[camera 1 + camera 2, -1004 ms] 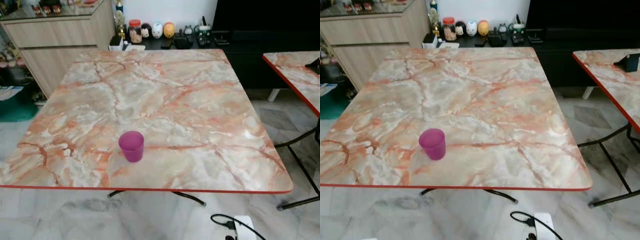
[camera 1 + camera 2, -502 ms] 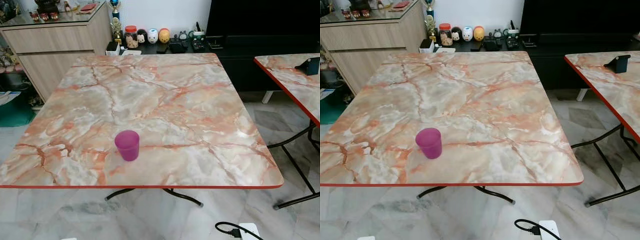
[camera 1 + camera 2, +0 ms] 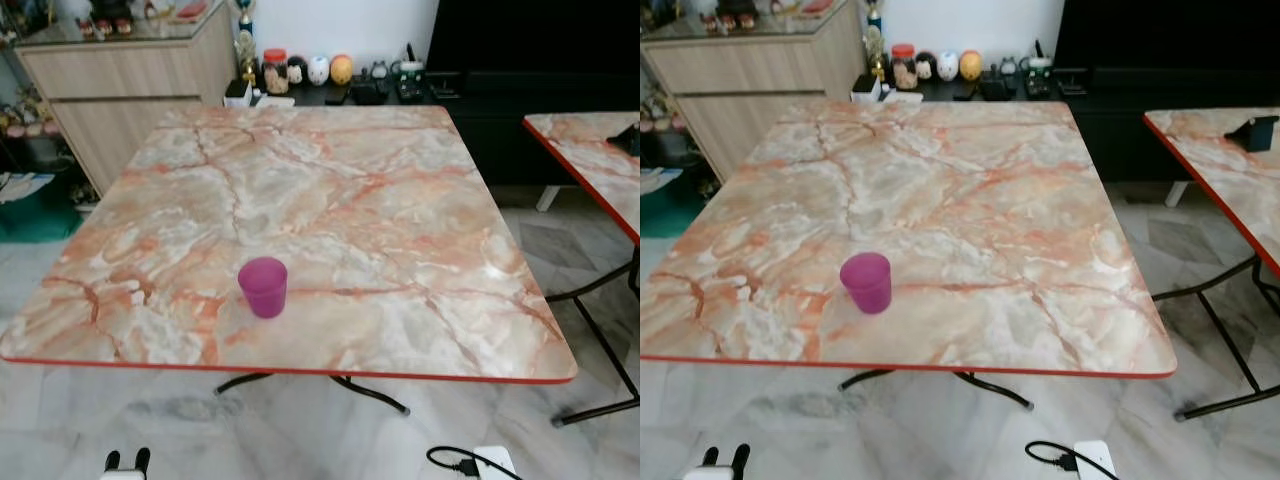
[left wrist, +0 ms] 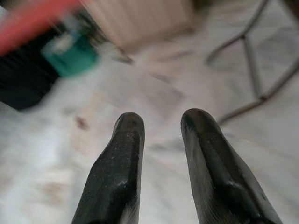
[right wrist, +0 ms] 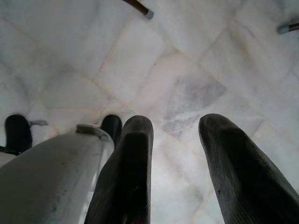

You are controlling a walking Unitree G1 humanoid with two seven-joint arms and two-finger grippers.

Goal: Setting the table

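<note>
A single purple plastic cup (image 3: 263,287) stands upright on the square pink-and-orange marbled table with a red edge (image 3: 420,300), near the front edge and left of centre — the only piece of tableware laid there. By that showing, the setting is barely begun: no plate, cutlery or further cup is on the top. The left gripper (image 4: 161,133) hangs low over the grey marble floor (image 5: 187,79), its two black fingers parted and holding nothing. The right gripper (image 5: 175,135) likewise points at the floor, spread and empty. Only the right arm looks idle — further items would have to be fetched.
</note>
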